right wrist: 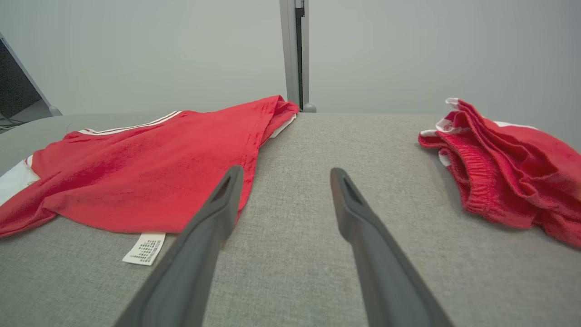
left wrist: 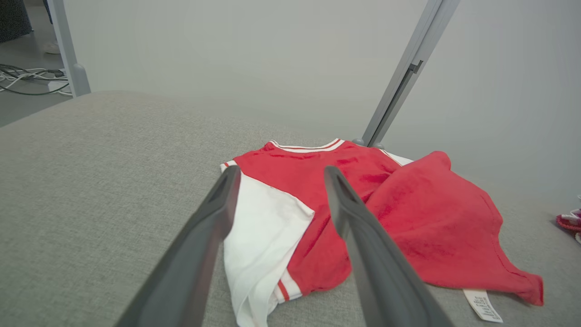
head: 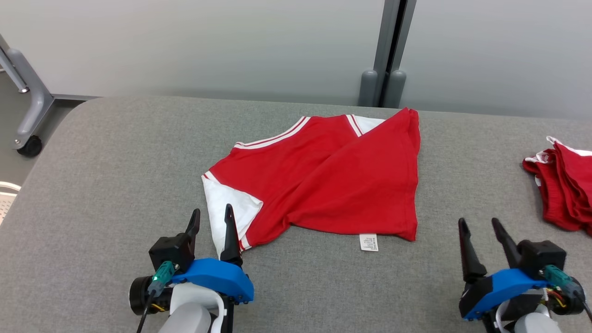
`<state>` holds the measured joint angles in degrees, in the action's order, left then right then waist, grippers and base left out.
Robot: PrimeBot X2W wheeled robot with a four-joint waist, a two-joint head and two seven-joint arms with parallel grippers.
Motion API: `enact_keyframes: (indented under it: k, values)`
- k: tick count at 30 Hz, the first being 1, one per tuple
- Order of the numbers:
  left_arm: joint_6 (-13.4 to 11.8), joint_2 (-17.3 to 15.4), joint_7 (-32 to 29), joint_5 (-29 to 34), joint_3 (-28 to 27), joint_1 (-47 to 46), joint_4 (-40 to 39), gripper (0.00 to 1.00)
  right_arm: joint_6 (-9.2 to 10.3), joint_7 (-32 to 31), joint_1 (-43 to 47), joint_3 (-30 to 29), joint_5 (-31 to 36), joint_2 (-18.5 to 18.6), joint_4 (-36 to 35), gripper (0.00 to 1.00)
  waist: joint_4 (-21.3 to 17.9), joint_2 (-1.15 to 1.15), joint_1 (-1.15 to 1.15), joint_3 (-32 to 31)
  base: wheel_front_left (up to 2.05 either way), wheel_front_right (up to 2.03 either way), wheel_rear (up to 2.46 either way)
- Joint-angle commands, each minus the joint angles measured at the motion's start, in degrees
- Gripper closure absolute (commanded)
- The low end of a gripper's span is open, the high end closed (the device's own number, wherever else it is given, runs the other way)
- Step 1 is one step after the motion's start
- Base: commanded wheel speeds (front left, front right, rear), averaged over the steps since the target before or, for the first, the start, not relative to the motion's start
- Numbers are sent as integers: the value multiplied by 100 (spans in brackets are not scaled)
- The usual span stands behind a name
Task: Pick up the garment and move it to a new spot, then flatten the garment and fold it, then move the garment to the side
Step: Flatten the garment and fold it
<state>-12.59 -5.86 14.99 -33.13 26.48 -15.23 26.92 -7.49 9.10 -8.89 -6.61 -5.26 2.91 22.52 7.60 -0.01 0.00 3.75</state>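
Note:
A red garment [head: 323, 180] with white sleeves and striped trim lies partly folded in the middle of the grey table [head: 115, 162]; a white label pokes out at its near edge. My left gripper [head: 212, 217] is open at the garment's near-left corner, its fingers to either side of the white sleeve [left wrist: 263, 227] with nothing gripped. Over bare table to the right of the garment [right wrist: 150, 168], my right gripper [head: 478, 224] stands open and empty. The garment [left wrist: 408, 213] spreads beyond the left fingers.
A second red-and-white bundle of cloth [head: 564, 185] sits at the table's right edge, also seen as a crumpled heap [right wrist: 504, 168]. A grey post [head: 388, 51] stands behind the table. A wheeled frame [head: 27, 106] stands at the far left.

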Motion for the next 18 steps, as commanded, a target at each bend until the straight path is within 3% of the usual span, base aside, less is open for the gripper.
enact_keyframes:
  k: [1,10,18]
  values:
    - [-8,-46,25,46,-39,70,-57,0,-1,-45,74,62,-6,-1,41,0,16,1,0,4,0,0,0]
    - [-49,-17,26,249,-122,211,-416,0,-1,-419,-701,490,247,12,1109,0,358,1,0,215,0,0,0]
    - [-55,12,26,414,-205,264,-694,0,-1,-720,-1309,-6,1028,9,2216,0,718,1,0,320,0,0,0]
